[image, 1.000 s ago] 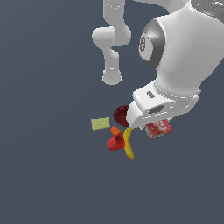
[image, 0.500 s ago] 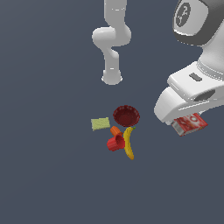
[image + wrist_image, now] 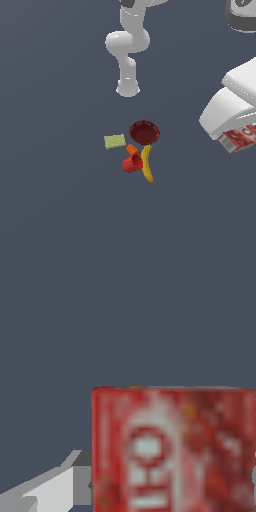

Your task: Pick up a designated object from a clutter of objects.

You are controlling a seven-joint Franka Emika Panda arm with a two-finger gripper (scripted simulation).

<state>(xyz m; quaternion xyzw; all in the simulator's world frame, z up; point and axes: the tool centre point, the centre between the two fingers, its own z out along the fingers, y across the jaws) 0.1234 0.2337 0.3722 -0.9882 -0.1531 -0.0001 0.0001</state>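
Observation:
The designated object, a flat red box [image 3: 240, 138] with white printing, hangs in the air at the exterior view's right, tucked under the white hand of the arm. My gripper [image 3: 239, 135] is shut on it, the fingers mostly hidden by the hand. In the wrist view the red box [image 3: 172, 448] fills the near field beside a grey finger [image 3: 55, 488]. The clutter of objects sits on the floor in the middle: a dark red bowl [image 3: 144, 132], a yellow-green sponge [image 3: 115, 141], an orange piece [image 3: 132, 149], a red cup [image 3: 133, 163] and a yellow banana [image 3: 147, 163].
The arm's white base column [image 3: 127, 50] stands behind the clutter. Dark grey floor [image 3: 55, 200] spreads all around.
The gripper has carried the red box up and toward the exterior view's right, away from the clutter. The other items have stayed in place.

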